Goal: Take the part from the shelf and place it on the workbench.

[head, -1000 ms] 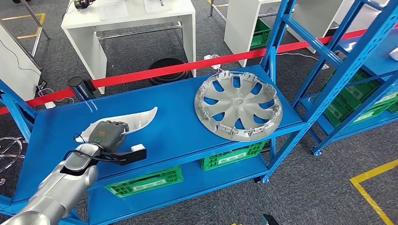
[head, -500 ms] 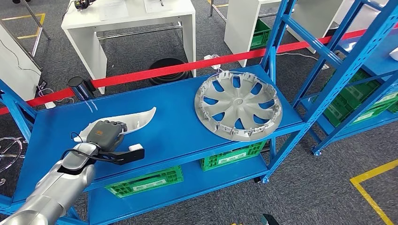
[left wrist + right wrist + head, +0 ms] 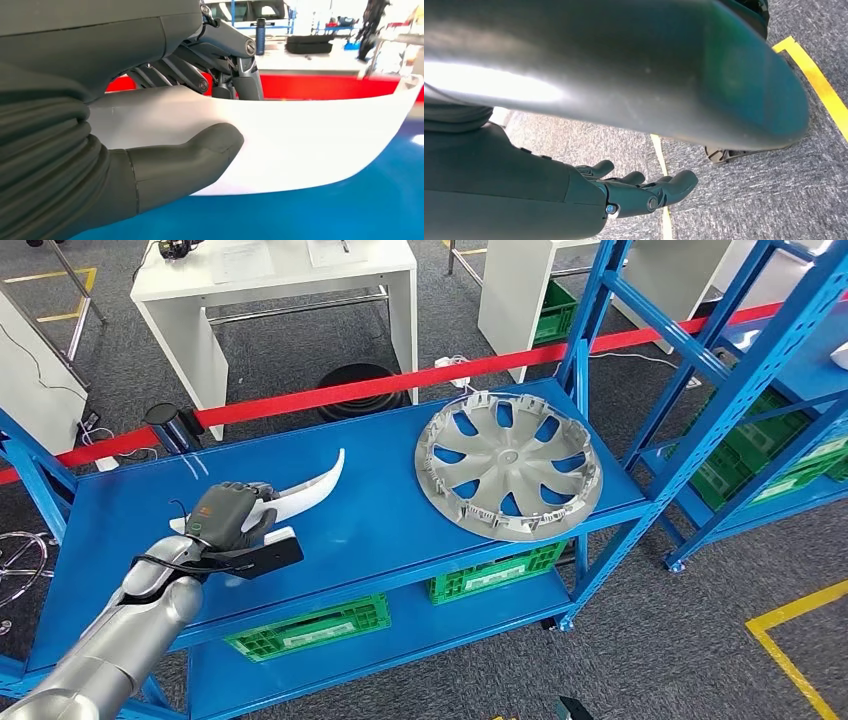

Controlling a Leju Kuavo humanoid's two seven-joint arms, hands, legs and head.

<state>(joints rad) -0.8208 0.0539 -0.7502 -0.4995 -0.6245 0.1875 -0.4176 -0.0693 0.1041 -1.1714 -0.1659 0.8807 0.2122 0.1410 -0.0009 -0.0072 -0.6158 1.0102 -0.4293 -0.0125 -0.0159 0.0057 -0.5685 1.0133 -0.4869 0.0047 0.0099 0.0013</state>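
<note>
1. White and curved, the part sits in the grip of the left hand above the blue shelf, tilted so its pointed tip rises up and away from the hand.
2. Seen from the left wrist, the thick grey thumb presses against one broad face of the part, while the darker fingers close over its upper edge from the other side; the left hand is clamped on the part.
3. Blue shelf surface shows just below the part's lower edge in that view; whether the edge touches the shelf cannot be told.
4. A silver wheel cover lies on the same shelf, well apart from the left hand, on the far side from the arm and past the part's tip.
5. Green crates sit on the lower shelf level, beneath the hand and beneath the wheel cover.
6. A red barrier tape runs beyond the shelf, behind the hand, with a white bench further back on the grey carpet.
7. The right hand hangs over grey carpet beside a yellow floor line; its fingers are loosely extended and apart, holding nothing.
</note>
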